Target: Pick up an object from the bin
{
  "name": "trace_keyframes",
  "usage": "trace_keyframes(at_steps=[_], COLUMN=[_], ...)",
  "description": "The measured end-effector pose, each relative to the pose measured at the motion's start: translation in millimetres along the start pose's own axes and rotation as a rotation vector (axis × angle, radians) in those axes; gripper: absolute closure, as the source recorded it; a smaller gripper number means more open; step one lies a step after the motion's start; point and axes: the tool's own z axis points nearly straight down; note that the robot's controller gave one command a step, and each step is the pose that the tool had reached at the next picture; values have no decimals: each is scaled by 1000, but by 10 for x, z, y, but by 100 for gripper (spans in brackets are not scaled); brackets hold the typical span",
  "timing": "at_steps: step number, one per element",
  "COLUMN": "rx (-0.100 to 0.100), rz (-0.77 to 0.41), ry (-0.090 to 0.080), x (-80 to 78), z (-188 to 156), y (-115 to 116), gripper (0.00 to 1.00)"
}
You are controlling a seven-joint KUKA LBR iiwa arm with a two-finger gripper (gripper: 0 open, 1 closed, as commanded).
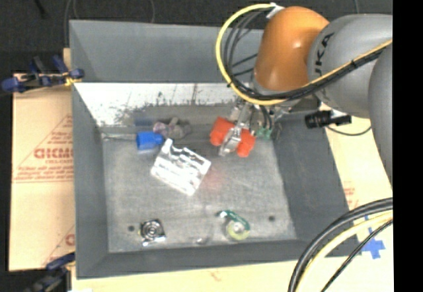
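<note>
Red-orange chunk [221, 132] on the floor of the bin [145, 53], close under its far wall, with end effector [232, 142] down upon it; how wide apart, or whether gripping, impossible to tell. Left of chunk: white ridged block [180, 166], then blue block [149, 141]. Farther from chunk, toward the camera: green-white ring [236, 228], metal clip [152, 231].
</note>
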Motion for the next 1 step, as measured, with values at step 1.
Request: trace_keyframes(at_steps=[1], rx=[3], rz=[-3], ry=[4], x=[-19], z=[-139], y=[-6], gripper=[100])
